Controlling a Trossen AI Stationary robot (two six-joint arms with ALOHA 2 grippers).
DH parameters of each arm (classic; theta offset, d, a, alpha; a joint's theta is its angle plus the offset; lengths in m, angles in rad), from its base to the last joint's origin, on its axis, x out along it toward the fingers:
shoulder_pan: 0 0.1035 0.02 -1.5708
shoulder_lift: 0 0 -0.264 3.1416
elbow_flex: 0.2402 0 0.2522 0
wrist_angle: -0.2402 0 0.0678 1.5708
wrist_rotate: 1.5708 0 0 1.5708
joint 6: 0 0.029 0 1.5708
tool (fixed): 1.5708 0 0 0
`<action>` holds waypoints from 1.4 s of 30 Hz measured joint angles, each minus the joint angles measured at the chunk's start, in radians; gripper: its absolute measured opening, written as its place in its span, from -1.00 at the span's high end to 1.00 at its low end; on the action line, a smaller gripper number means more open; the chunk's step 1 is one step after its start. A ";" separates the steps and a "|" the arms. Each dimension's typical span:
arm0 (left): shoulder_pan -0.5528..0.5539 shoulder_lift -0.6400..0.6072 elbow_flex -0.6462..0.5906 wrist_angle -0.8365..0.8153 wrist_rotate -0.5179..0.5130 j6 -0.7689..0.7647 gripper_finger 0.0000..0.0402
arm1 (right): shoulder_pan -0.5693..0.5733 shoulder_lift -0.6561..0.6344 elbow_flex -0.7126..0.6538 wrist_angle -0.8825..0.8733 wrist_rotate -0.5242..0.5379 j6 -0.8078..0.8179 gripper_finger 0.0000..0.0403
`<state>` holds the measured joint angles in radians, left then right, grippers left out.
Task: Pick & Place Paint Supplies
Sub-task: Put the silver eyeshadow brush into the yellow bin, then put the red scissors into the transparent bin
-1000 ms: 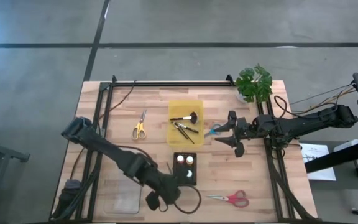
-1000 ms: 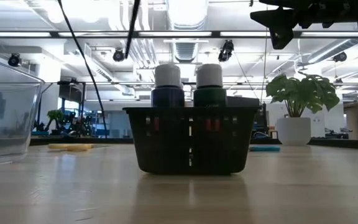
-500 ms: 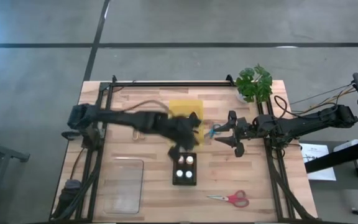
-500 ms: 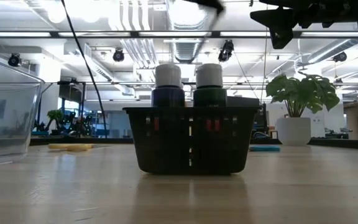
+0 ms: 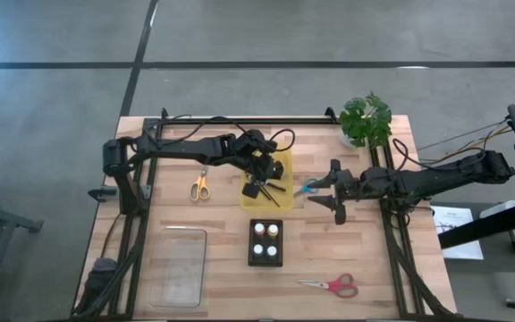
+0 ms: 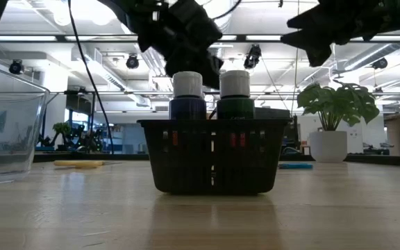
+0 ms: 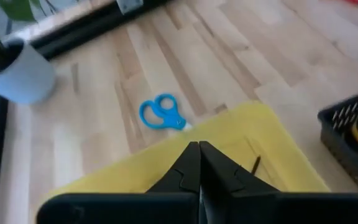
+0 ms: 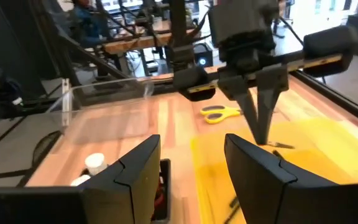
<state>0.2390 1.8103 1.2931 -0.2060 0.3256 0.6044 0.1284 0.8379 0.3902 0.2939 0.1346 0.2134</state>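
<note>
A yellow tray [image 5: 280, 159] at the table's middle holds thin dark paintbrushes [image 5: 274, 190]. My left gripper [image 5: 259, 183] hangs over the tray, shut and with nothing in it, fingers [image 8: 263, 124] slanting down toward the tray floor near a thin brush [image 8: 279, 146]. Nearer the front edge, a black basket [image 5: 266, 243] holds several paint bottles [image 5: 259, 231] standing upright; white tops [image 6: 187, 83] rise above its rim. My right gripper [image 5: 333, 192] waits open to the right of the tray, level, with nothing between its fingers [image 8: 135, 168].
Blue scissors [image 5: 309, 186] lie between the tray and my right gripper. Yellow scissors [image 5: 200, 186] lie left of the tray, red scissors [image 5: 329, 286] near the front edge. A clear container [image 5: 177, 266] stands at the front left, a potted plant [image 5: 365, 121] at the far right.
My left arm has swung quickly from the table's near edge, beside the black basket, toward the far edge and now hangs over the yellow tray, a little lower, its fingers still shut. The basket, bottles and tray have kept their places.
</note>
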 joint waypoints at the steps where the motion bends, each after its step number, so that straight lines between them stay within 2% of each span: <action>1: 0.004 0.000 -0.007 0.000 0.000 0.001 0.94 | 0.000 0.000 -0.005 0.000 0.001 0.000 0.11; 9: 0.007 0.000 -0.026 0.039 -0.013 0.055 0.56 | -0.002 0.000 -0.039 0.001 0.078 0.016 0.11; 14: -0.008 -0.022 -0.017 0.034 -0.025 0.084 0.42 | -0.002 0.000 -0.040 -0.019 0.074 0.039 0.11; 20: -0.135 -0.119 -0.023 0.052 0.110 0.119 0.40 | 0.019 0.002 -0.031 -0.139 -0.028 0.189 0.11; 28: -0.360 -0.259 -0.024 -0.028 0.090 0.182 0.40 | 0.251 0.045 -0.050 -0.142 -0.028 0.465 0.11; 35: -0.491 -0.288 -0.032 -0.108 -0.108 0.164 0.40 | 0.518 0.175 0.014 -0.145 0.094 0.729 0.11; 39: -0.531 -0.287 -0.053 -0.099 -0.179 0.150 0.40 | 0.637 0.291 0.164 -0.256 0.209 0.760 0.11; 42: -0.542 -0.288 -0.056 -0.099 -0.222 0.138 0.39 | 0.689 0.401 0.356 -0.520 0.267 0.769 0.11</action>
<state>-0.3026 1.5227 1.2373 -0.3053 0.1031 0.7424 0.8177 1.2387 0.7461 -0.2256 0.4020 0.9822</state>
